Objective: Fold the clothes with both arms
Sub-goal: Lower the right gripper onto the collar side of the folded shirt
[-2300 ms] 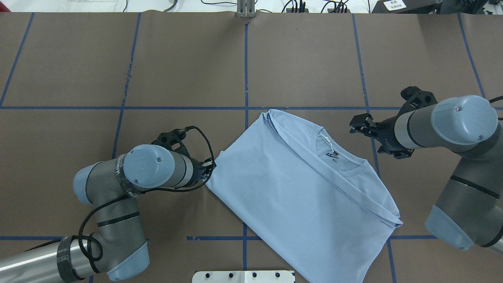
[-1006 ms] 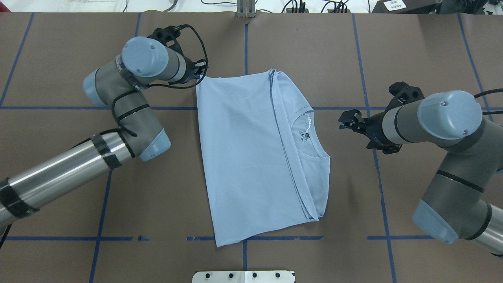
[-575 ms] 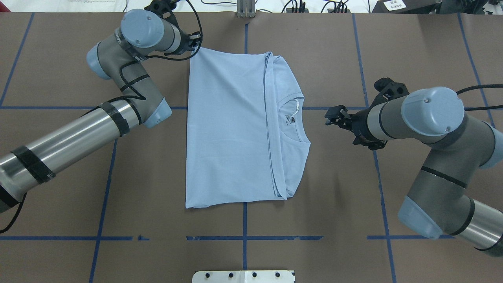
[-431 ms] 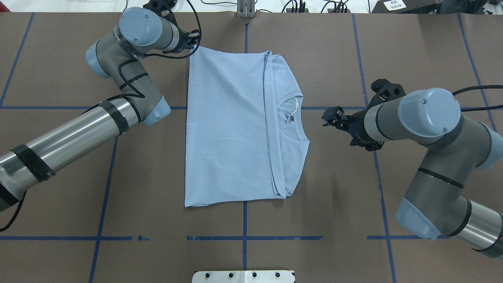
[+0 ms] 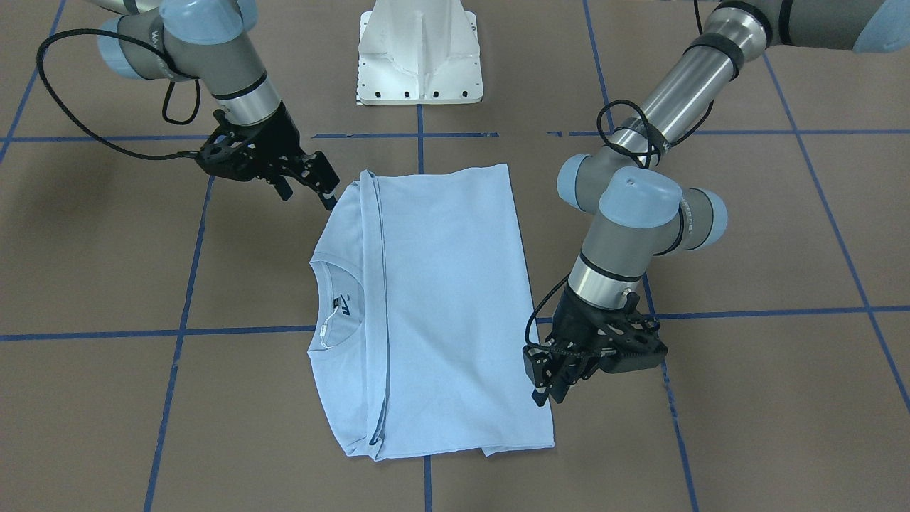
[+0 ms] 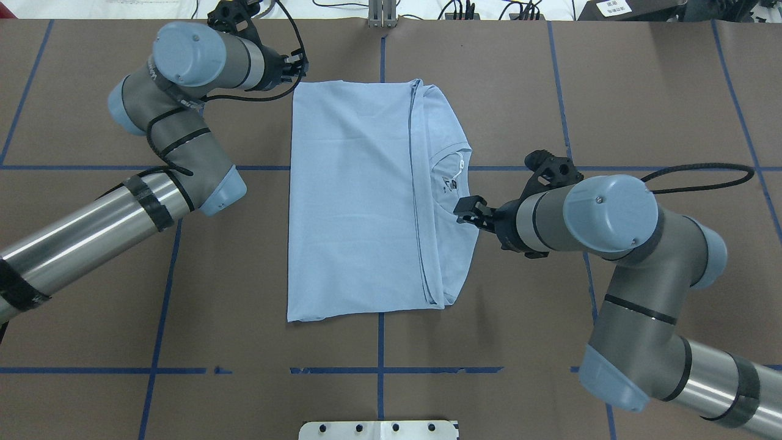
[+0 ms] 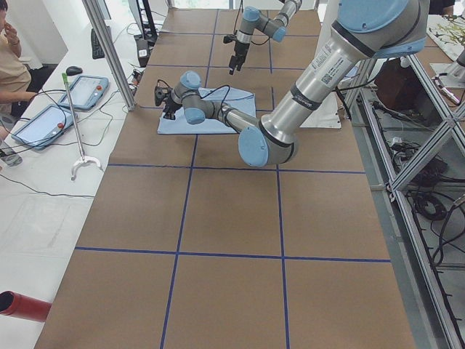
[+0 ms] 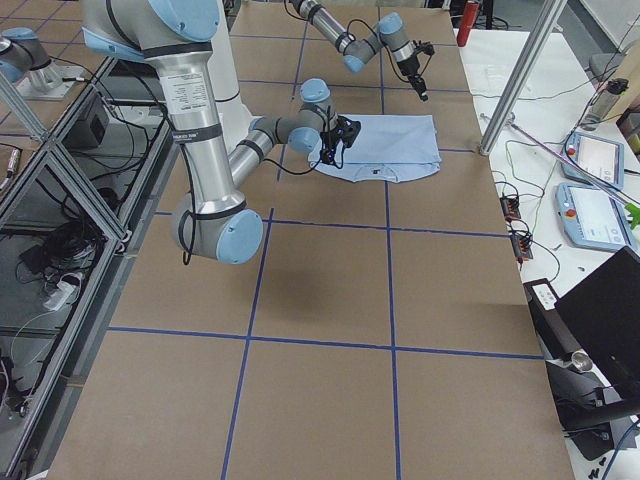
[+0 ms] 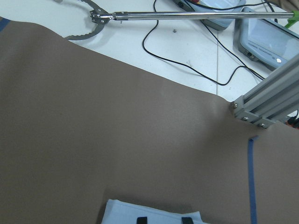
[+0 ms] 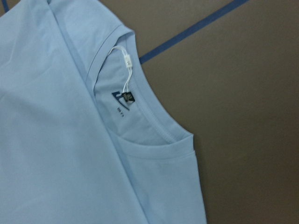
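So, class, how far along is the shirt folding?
Done: the T-shirt lies flat on the table, folded into a rectangle with one layer reaching almost to the collar. In hand: nothing is gripped; the left gripper hangs open at a far corner, the right gripper open above the collar side. Left: probably one or more folds to make it compact.

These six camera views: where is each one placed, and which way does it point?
Front-facing: across the table, facing the robot; sees T-shirt, left arm, right arm, white pedestal.
Overhead: behind the robot, looking forward and down; both arms, left claw, right claw.
Exterior left: table's end; left arm nearest.
Exterior right: other end; right arm nearest.
Left wrist: faces table beyond T-shirt corner; claw tips show.
Right wrist: faces the collar; no claw shows.
Shared: front-facing and overhead both show the whole T-shirt.
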Available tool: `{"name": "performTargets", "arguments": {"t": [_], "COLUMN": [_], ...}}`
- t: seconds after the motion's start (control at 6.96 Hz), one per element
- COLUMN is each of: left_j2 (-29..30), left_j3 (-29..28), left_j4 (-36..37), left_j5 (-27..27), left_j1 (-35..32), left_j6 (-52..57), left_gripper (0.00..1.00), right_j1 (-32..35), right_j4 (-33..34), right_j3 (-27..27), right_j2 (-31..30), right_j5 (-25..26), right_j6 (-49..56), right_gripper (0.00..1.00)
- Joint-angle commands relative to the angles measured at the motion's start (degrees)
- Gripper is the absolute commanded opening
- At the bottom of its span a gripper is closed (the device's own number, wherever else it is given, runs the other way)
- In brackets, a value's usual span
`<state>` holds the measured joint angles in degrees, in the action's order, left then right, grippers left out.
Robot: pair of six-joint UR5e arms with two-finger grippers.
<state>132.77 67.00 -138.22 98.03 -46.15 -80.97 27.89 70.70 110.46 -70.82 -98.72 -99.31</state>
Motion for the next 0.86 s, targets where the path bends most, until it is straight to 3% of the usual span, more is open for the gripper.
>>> {"name": "performTargets", "arguments": {"t": [0.0, 0.43, 0.72], "left_j2": [-2.9, -3.9, -4.4], "left_j3": [2.1, 2.2, 2.3], "left_j4": [-0.5, -0.7, -0.8], "left_j5": [0.1, 0.0, 0.1], "left_j1": [0.9, 0.9, 1.0], "left_j6": [-0.9, -1.9, -2.5], "left_gripper": [0.38, 0.38, 0.39], "right_j1": [-3.9, -5.3, -6.1], "right_j4": [5.2, 19.4, 29.0], "right_j3": [-3.7, -7.1, -11.3], "right_j2": [7.2, 12.5, 19.4], "right_j5": [0.6, 0.9, 1.3], "right_j6": [9.0, 36.8, 42.6], "right_gripper": [0.98, 0.99, 0.99]}}
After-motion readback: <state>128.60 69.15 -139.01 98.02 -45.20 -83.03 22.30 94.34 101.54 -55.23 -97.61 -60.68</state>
